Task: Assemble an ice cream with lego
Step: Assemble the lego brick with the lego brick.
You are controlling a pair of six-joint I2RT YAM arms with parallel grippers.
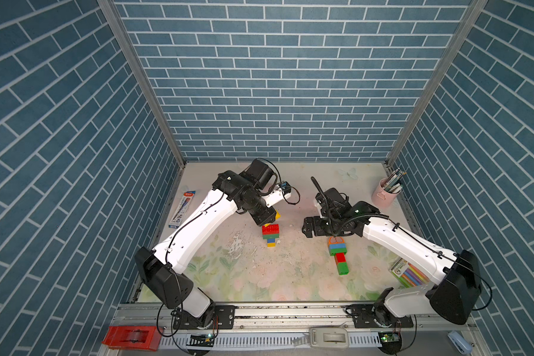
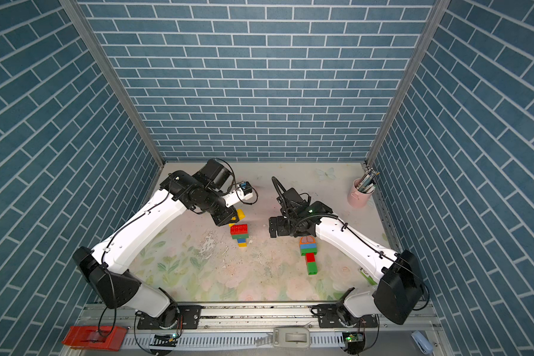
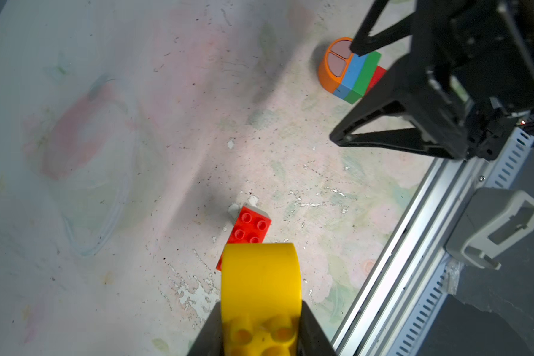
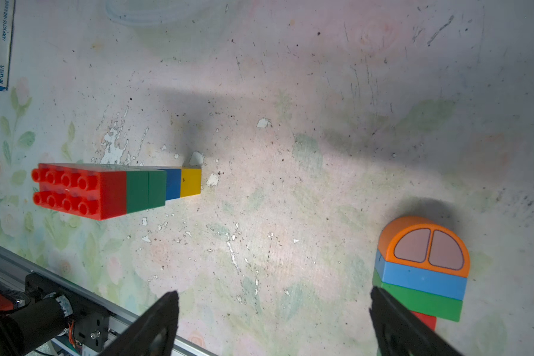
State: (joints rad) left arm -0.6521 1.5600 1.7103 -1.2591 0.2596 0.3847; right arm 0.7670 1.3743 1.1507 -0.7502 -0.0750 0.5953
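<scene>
A yellow round-topped brick (image 3: pixel 261 286) is pinched in the left pincer (image 3: pixel 261 334), held above the worktop (image 3: pixel 105 185). Just below and ahead of that pincer, a red-topped stack (image 3: pixel 250 229) stands upright. The right pincer (image 4: pixel 272 294) is spread wide, gripping nothing, and an orange-capped stack (image 4: pixel 423 268) lies flat near it.

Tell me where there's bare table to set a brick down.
Bare: the table in front of the standing stack and the lying stack, up to the front rail. Crowded: right edge, by the marker pack and pink cup.
</scene>
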